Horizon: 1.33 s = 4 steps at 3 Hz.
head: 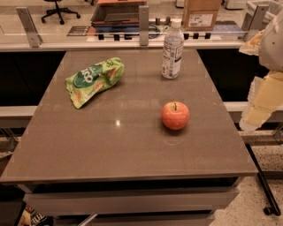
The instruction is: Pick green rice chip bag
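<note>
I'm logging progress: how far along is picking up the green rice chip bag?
Done: nothing visible yet; the green rice chip bag lies on the table, back left. In hand: nothing; the tool hangs off the table's right edge, beyond the apple and water bottle. Left: reach across, grasp, lift.

Looks like an office/lab workspace: swivel chair (56,9) on casters in bkgd, cardboard box (201,13) on a counter behind a low glass partition w/ metal posts (143,24), speckled hard floor (256,205), plain grey work table (119,148). Robot gripper (257,108) hangs at far right, beside the table.
</note>
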### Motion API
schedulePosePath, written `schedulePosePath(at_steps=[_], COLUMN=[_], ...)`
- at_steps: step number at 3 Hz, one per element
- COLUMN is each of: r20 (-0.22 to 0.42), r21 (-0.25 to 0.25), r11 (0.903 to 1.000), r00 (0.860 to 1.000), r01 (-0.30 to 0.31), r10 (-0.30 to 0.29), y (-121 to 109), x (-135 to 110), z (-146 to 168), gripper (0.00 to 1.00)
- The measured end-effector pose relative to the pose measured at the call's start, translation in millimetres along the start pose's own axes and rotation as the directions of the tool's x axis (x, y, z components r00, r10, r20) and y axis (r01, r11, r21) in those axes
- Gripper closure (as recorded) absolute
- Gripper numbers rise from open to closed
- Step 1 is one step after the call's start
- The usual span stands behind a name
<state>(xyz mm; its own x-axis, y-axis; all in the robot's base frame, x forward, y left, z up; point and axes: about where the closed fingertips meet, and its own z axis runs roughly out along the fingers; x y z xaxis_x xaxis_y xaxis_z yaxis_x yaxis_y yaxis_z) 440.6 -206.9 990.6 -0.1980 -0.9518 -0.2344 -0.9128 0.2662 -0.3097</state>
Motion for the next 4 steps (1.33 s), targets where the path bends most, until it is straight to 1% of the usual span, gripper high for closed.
schedulePosePath(at_steps=[1,2,3,4], r20=[0.06,0.165,0.255,0.294], r21=[0.033,0.061,0.079,0.114], r11=[0.9992,0.9957,0.9892,0.9787], r00=[0.998,0.983,0.957,0.935], r01=[0.024,0.069,0.124,0.171], r10=[-0.026,-0.079,-0.14,-0.197], y=[-1,1,1,-7], x=[-22,-61,-105,-148], z=[11,35,52,72], gripper=[0.0,0.0,0.0,0.0])
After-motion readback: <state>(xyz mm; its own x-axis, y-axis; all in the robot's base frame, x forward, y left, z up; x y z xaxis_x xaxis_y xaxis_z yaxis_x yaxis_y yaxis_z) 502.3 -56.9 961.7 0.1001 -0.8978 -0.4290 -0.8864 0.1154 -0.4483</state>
